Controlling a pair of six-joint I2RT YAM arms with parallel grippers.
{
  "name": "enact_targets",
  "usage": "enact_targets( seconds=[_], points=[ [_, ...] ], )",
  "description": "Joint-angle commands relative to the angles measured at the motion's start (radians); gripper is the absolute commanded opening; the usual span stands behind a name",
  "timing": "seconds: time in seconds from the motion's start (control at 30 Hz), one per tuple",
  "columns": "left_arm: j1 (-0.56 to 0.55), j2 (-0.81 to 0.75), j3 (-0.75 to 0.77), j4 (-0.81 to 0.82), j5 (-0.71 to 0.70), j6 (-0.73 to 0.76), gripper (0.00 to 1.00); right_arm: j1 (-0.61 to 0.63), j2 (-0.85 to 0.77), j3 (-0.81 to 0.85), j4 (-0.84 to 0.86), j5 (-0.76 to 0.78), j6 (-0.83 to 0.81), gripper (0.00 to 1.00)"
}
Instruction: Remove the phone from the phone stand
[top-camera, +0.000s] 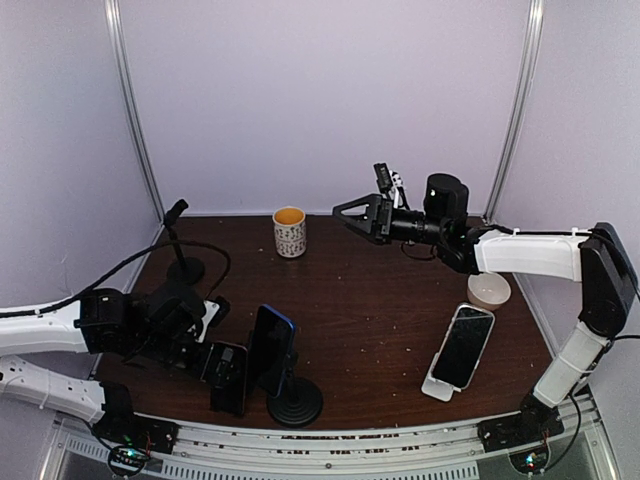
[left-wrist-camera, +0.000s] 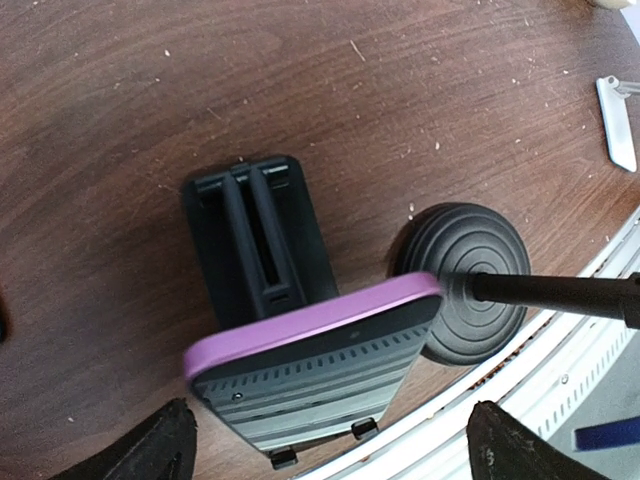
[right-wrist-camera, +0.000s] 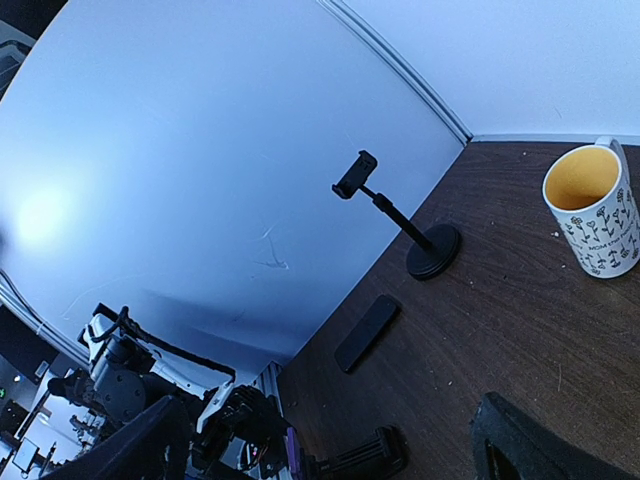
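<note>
My left fingers (left-wrist-camera: 150, 445) are spread and empty, with the purple-cased phone (left-wrist-camera: 320, 345) just ahead, its edge lying across the gap, clamped on the black stand (left-wrist-camera: 470, 285) at the near edge of the worktop (left-wrist-camera: 100, 120). My right fingers (top-camera: 352, 205), spread too, hang far off by the mug (top-camera: 289, 231), so my left arm is nearer; the top view shows the phone standing upright.

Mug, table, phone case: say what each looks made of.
Mug: likely glazed ceramic, glossy white with a printed pattern, yellow inside.
Table: wood or wood-look laminate, dark brown grain with a slight sheen.
Phone case: probably soft plastic or silicone, with a matte purple rim.
</note>
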Motion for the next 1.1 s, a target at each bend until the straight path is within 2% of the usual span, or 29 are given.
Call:
enact_targets(
  seconds=[0.0, 0.67, 1.07],
  points=[
    [-0.021, 0.008, -0.049, 0.110, -0.022, -0.060, 0.98, -0.005, -0.021, -0.002, 0.018, 0.000, -0.006, 1.00],
    [-0.053, 0.086, -0.134, 0.204, -0.089, -0.133, 0.97, -0.005, -0.008, -0.001, 0.015, -0.002, -0.001, 1.00],
    [-0.036, 0.102, -0.196, 0.271, -0.143, -0.157, 0.80, -0.005, 0.001, 0.005, 0.013, -0.004, -0.001, 1.00]
  ],
)
